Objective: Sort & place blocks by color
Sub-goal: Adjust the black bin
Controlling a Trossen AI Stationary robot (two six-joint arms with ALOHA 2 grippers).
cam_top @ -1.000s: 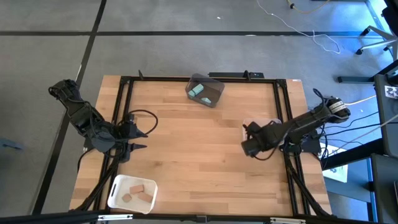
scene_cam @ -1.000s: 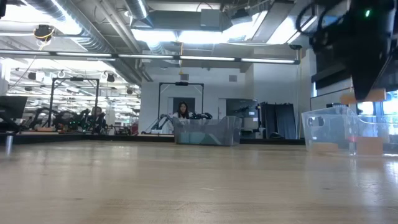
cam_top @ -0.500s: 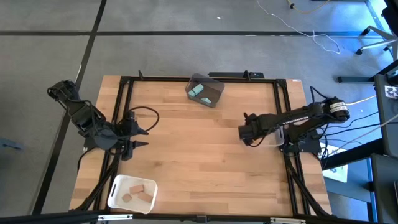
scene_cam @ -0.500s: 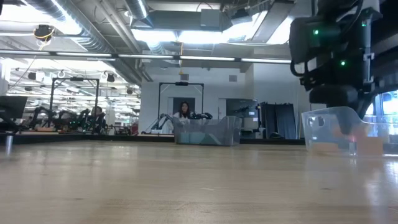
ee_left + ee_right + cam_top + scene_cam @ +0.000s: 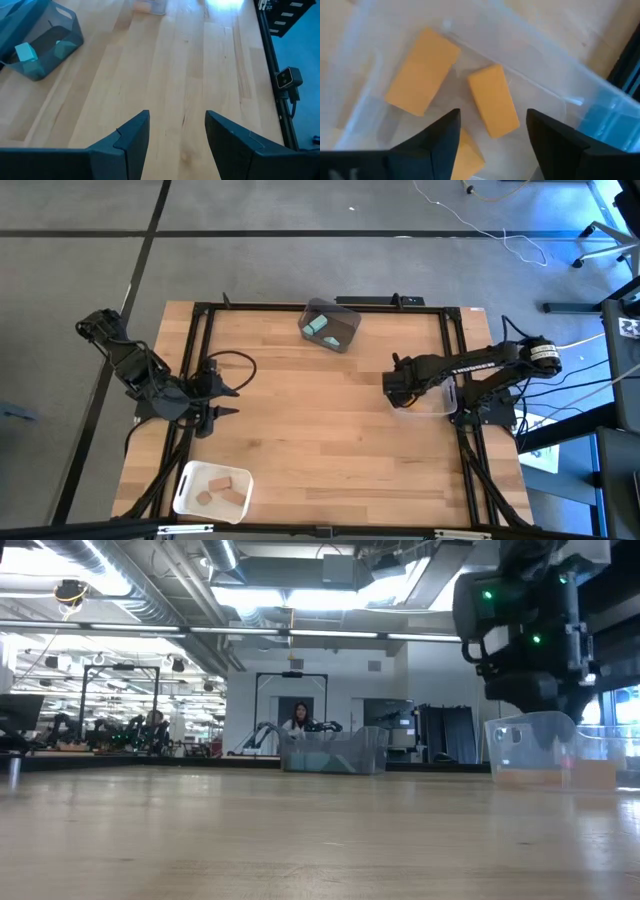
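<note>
My right gripper [image 5: 394, 386] hangs open and empty over the clear bin [image 5: 432, 394] at the table's right side; it also shows in the low view [image 5: 527, 640]. In the right wrist view [image 5: 492, 119] its fingers stand apart above three orange blocks [image 5: 422, 71] [image 5: 493, 100] [image 5: 468, 156] lying on the bin's floor. Teal blocks [image 5: 318, 327] lie in the dark grey bin [image 5: 344, 338] at the far middle. Tan blocks [image 5: 220, 485] lie in the white bin [image 5: 190, 476] at the near left. My left gripper [image 5: 228, 395] waits open at the left edge [image 5: 177, 120].
The dark grey bin with its teal blocks also shows in the left wrist view [image 5: 42, 47]. Black frame rails [image 5: 195, 360] [image 5: 460, 350] run along both sides of the wooden table [image 5: 310, 420]. A person sits far off in the room behind [image 5: 297, 718].
My right gripper has gone toward the table's far edge and a little left, from the near side of the clear bin to a place over it. Its arm now lies more level across the table's right side.
</note>
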